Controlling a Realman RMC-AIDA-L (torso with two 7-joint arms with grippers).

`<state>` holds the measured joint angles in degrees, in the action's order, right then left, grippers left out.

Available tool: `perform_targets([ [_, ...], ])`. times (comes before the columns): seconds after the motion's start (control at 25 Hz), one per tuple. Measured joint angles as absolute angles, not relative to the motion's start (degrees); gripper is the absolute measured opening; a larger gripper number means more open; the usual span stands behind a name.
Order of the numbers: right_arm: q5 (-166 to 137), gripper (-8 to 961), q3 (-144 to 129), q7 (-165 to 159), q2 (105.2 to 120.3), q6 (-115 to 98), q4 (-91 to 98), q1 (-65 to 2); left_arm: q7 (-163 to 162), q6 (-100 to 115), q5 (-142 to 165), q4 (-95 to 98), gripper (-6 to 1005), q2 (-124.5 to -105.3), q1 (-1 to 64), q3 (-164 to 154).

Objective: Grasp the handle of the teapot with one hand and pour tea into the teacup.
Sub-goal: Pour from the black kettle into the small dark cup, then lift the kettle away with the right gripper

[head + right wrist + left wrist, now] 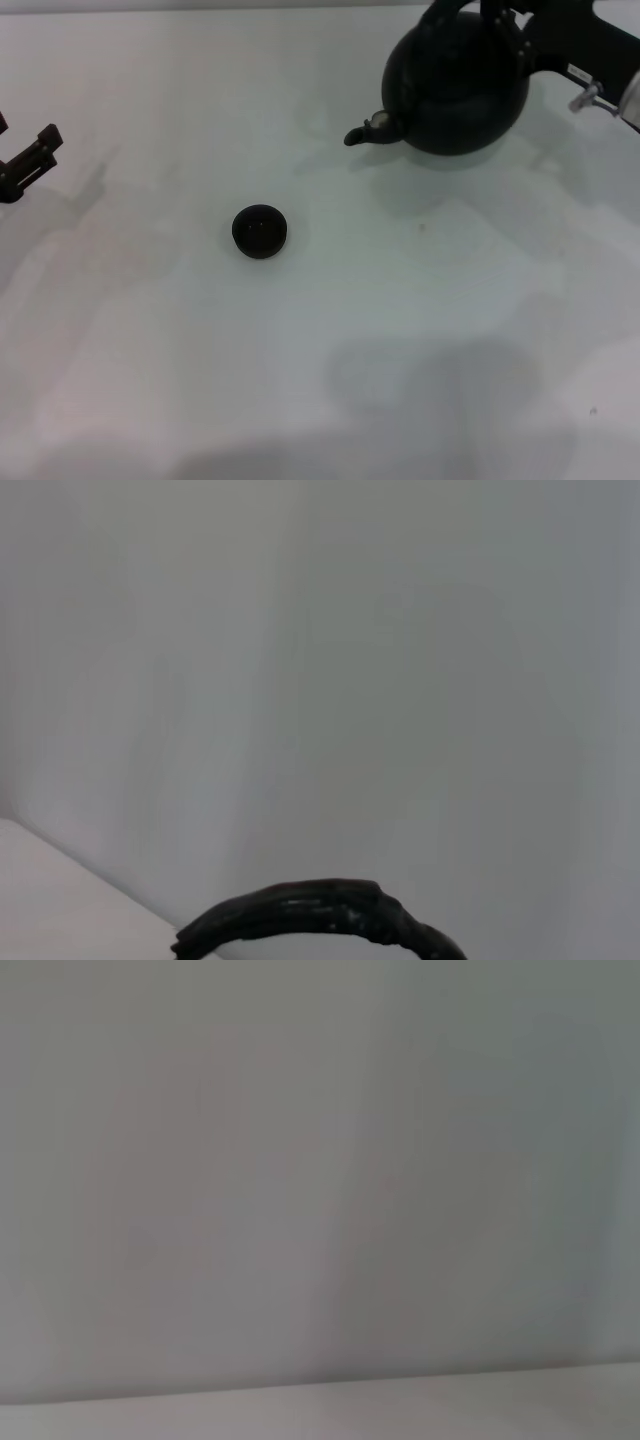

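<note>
White table [420, 330] carried the teapot [460, 90] far right, spout toward the teacup [260, 231], well apart. Right tool [510, 20] sat at the handle [320, 915] (grip state: cannot tell). Left tool [25, 160] parked, fingers apart. Risk: slack grip lets the pot swing, spilling short of that tiny cup.

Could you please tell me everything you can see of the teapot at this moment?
The teapot is a large, round, matte black pot standing upright on the white table at the far right. Its short spout points toward the robot's left, roughly toward the teacup, which sits well apart. The right gripper is at its arched, ribbed handle; contact is unclear.
</note>
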<state>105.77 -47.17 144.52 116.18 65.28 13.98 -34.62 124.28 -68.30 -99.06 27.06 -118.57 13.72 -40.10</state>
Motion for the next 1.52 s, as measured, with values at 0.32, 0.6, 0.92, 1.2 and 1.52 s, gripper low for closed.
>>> perform_targets([
  [0.32,113.0,144,-55.4,147.8,116.19,64.0,11.2,-37.7,124.9,-66.8,-99.0,26.2,795,-118.54,14.7,-40.1],
  [0.6,115.5,140,-60.1,148.0,116.19,64.3,11.9,-38.7,125.1,-65.8,-99.1,25.8,795,-118.47,15.3,-40.1],
  [0.92,117.5,135,-60.7,140.0,116.19,67.2,13.4,-38.6,125.1,-65.4,-99.0,25.8,795,-118.47,15.8,-40.1],
  [1.2,120.1,135,-60.7,120.7,116.18,69.3,22.1,-35.1,125.1,-64.6,-98.8,25.8,795,-118.48,16.2,-40.2],
  [1.52,120.1,135,-66.2,98.8,115.7,60.3,37.6,-32.2,125.1,-64.0,-98.7,25.8,794,-118.48,16.4,-40.4],
])
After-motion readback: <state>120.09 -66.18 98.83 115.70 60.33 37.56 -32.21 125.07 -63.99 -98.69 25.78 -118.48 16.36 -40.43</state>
